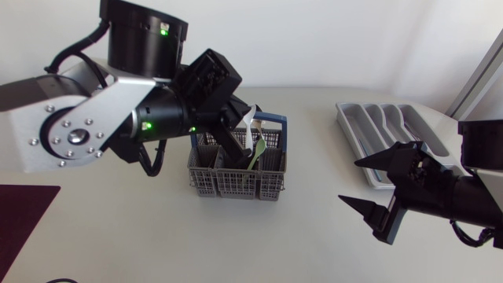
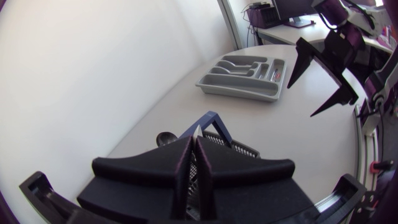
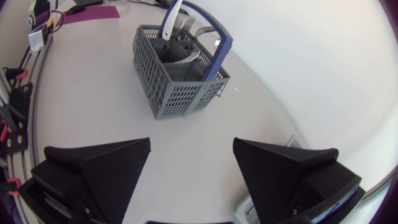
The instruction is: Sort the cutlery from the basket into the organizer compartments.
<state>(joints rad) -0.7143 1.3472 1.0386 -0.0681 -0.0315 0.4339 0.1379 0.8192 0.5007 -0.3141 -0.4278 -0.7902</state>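
Left pincer: my left pincer (image 1: 240,153) (image 2: 194,142) hangs over the grey mesh plastic basket with a blue handle (image 1: 236,185) (image 2: 239,146) (image 3: 180,96), its fingers above the rim and pressed almost together on a thin white cutlery piece (image 1: 249,126) (image 2: 198,130).
Right pincer: my right pincer (image 1: 351,182) (image 3: 191,149) (image 2: 301,99) hovers above the table with its fingers spread wide and nothing between them.
Basket: it stands near the middle of the white table (image 1: 118,236), towards the far edge; a pale green utensil (image 1: 257,151) leans inside it beside the white piece.
Organizer: the grey plastic organizer tray with long compartments (image 1: 354,134) (image 2: 239,93) lies at the table's right side, well apart from the basket.
Open room: a stretch of white tabletop separates basket and tray; my right pincer sits just beside the tray's near end, on the basket's side of it.
Edges: a dark maroon mat (image 1: 23,212) lies at the near left edge, well apart from the basket.
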